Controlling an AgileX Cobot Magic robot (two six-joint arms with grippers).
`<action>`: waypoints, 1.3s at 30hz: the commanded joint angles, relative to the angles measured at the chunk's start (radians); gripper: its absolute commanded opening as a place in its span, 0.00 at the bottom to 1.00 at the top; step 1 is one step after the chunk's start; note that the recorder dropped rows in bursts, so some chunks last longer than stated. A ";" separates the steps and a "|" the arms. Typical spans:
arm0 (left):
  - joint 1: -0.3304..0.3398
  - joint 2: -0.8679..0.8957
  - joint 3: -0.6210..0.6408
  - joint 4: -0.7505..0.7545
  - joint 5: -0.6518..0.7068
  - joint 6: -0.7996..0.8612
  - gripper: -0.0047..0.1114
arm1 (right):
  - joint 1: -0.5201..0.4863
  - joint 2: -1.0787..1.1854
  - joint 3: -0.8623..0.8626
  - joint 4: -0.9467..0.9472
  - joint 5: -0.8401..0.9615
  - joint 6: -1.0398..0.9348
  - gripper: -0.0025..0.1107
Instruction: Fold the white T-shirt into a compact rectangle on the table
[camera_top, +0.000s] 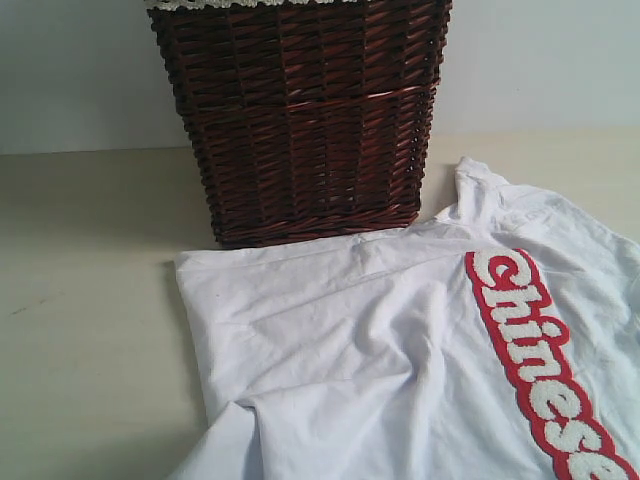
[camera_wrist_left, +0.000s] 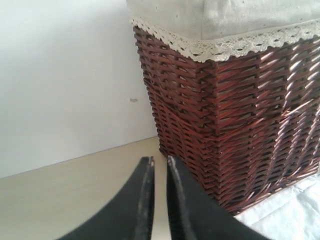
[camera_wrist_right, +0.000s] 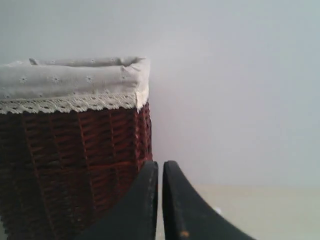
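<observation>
Evidently not yet folded, the white T-shirt (camera_top: 380, 340) lies rumpled on the worktop (camera_top: 90, 300), just beside the foot of the wicker basket (camera_top: 300, 120), its red lettered band (camera_top: 530, 350) running toward the lower right of the exterior view. I judge the step in hand to be the first approach to the cloth. To do it well I would part both pairs of jaws before descending, smooth the diagonal creases, and pinch matching points along one edge so the fold falls square, keeping clear of the basket. Neither arm appears in the exterior view. The left gripper (camera_wrist_left: 160, 159) hangs over bare worktop near the basket's corner, jaws drawn almost together on nothing. The right gripper (camera_wrist_right: 160, 162) faces the basket's lace-trimmed liner (camera_wrist_right: 75, 80) and the wall (camera_wrist_right: 240, 90), jaws likewise clenched and empty; it seems raised higher, though its wrist view shows too little to confirm this.
</observation>
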 joint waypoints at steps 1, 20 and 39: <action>0.000 -0.082 0.066 -0.014 -0.003 -0.004 0.13 | 0.004 -0.111 0.198 0.093 -0.126 0.005 0.06; 0.000 -0.144 0.151 -0.016 0.000 -0.005 0.13 | 0.004 -0.276 0.346 0.101 0.148 0.040 0.06; 0.000 0.128 0.233 -0.129 0.365 -0.107 0.04 | -0.151 -0.701 0.349 0.097 0.141 0.040 0.06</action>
